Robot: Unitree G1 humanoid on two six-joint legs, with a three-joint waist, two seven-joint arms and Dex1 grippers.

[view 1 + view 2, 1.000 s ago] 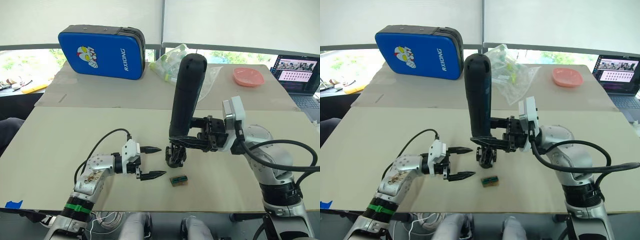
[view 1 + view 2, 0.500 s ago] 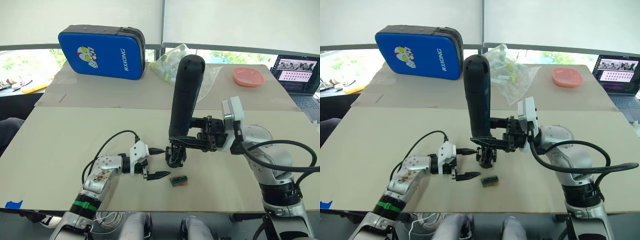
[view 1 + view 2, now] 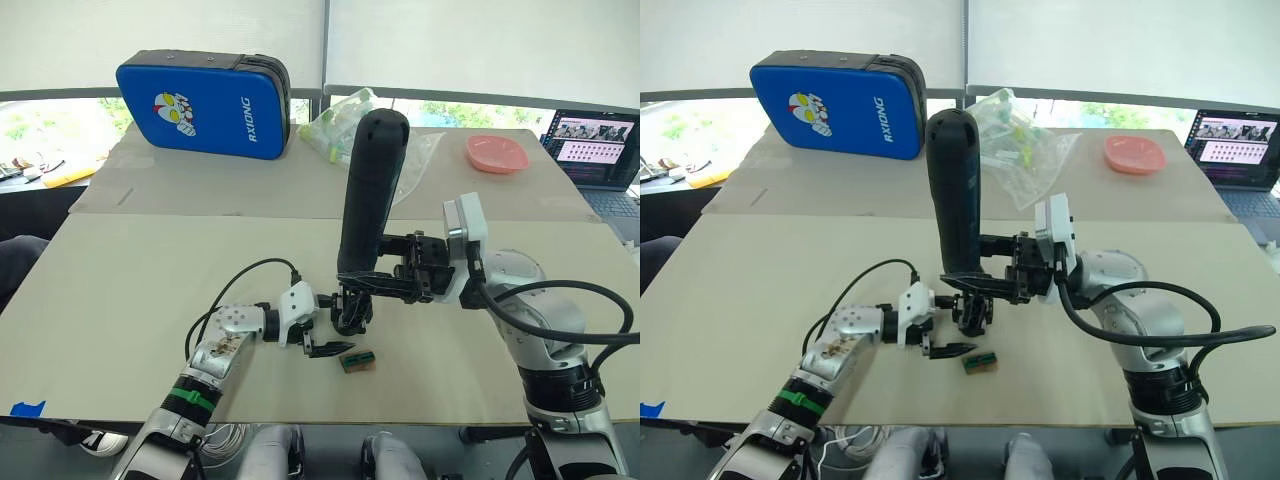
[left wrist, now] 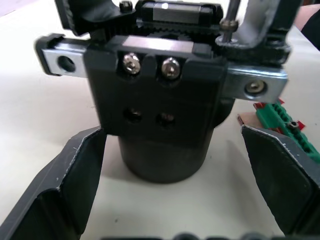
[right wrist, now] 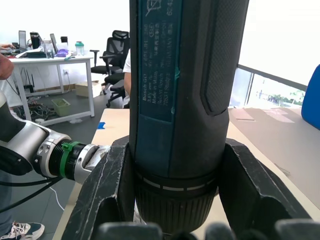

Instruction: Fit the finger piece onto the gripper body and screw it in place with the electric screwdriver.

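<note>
My right gripper [image 3: 385,282] is clamped around the lower end of the electric screwdriver [image 3: 370,190], which stands nearly upright with its thick body rising above the table [image 3: 120,290] and its thin metal bit pointing down onto the top of the gripper body [image 3: 351,310]. That black assembly sits on the table near the middle, just beside a small green-and-brown block [image 3: 358,359]. My left gripper [image 3: 325,324] lies low on the table with its fingers [image 4: 70,175] spread apart, one on each side of the gripper body's round base without touching it. In the left wrist view I see two screws in the front plate, two empty holes below them, and the bit coming down at the upper corner. I cannot tell where the finger piece is.
</note>
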